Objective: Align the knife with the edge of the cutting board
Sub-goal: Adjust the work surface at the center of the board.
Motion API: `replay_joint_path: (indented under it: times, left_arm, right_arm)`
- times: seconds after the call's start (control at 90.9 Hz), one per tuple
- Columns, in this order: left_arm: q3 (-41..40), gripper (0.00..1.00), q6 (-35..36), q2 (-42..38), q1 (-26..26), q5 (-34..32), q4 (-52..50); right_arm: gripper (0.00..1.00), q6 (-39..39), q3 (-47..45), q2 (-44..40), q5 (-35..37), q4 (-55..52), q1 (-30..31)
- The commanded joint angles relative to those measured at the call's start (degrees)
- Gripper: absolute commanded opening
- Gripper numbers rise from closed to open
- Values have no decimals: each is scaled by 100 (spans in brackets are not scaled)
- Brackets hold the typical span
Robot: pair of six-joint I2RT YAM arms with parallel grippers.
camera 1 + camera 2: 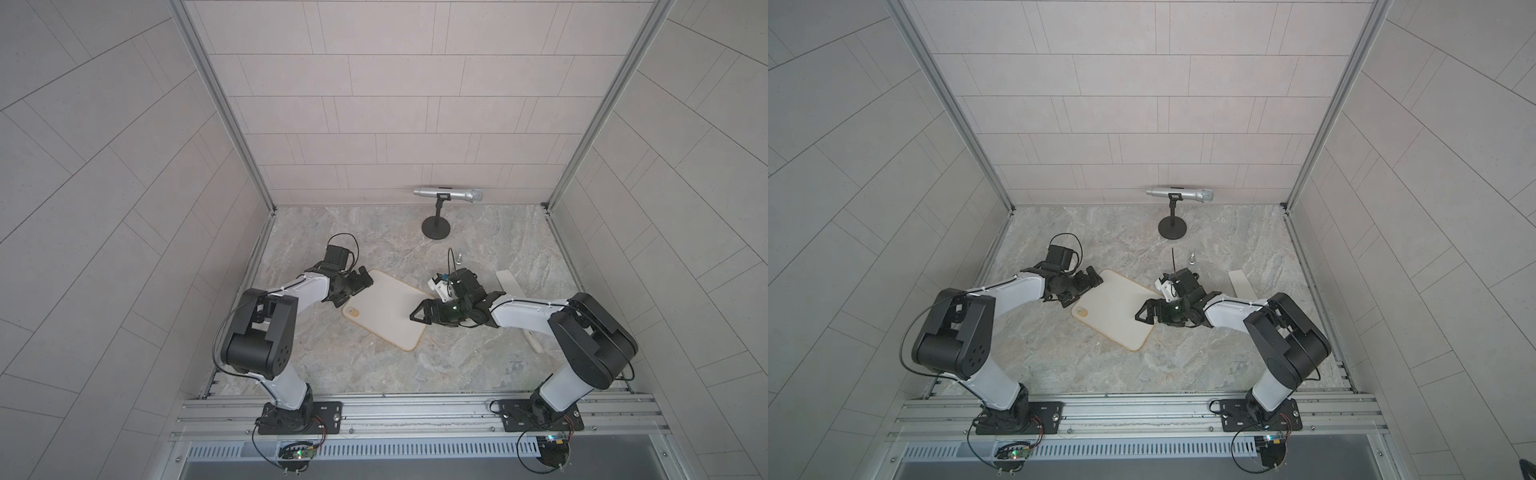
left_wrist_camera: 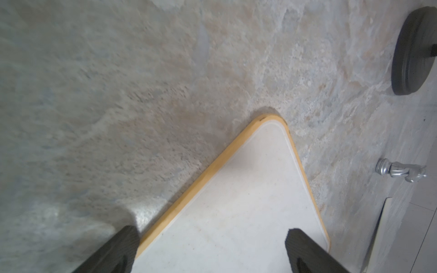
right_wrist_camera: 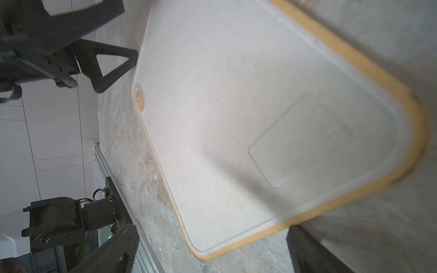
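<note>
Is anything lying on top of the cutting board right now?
Nothing visible: the cutting board is bare; the open left gripper and right gripper hover over its rim. The knife lies off it, its middle covered by the right arm.

The cutting board (image 1: pixel 384 309) (image 1: pixel 1115 309) is lying flat on the worktop (image 1: pixel 374 374), about midway between left and right. It is a cream-white rounded rectangle with a thin tan-yellow rim. It is sitting turned at an angle, one corner pointing far-left and another pointing near, with its oval tan hole tab at the left corner. The knife (image 1: pixel 508 282) (image 1: pixel 1239 282) is lying flat to the right of the board, apart from it and not lining up with any of its edges. Its broad off-white blade is pointing far and its handle end near, its middle passing out of sight under the right arm (image 1: pixel 523 313).
</note>
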Motion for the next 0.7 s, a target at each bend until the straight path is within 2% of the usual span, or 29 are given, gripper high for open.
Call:
replay_joint_path:
  times: [0.0,0.297,0.693]
  left_arm:
    - [-618,100,-351,102,-410,706,-815]
    - [-1033,100,-718,-305,-982,672,-611]
    - [-1264,100,-966,-388,-1493,744,-217]
  right_arm:
    - [100,-288,-118,189,380,-603,-105]
    - [100,-564,-33,126,320,-957,-474]
    - [100,-998,-152,-48,252,-1416,-869]
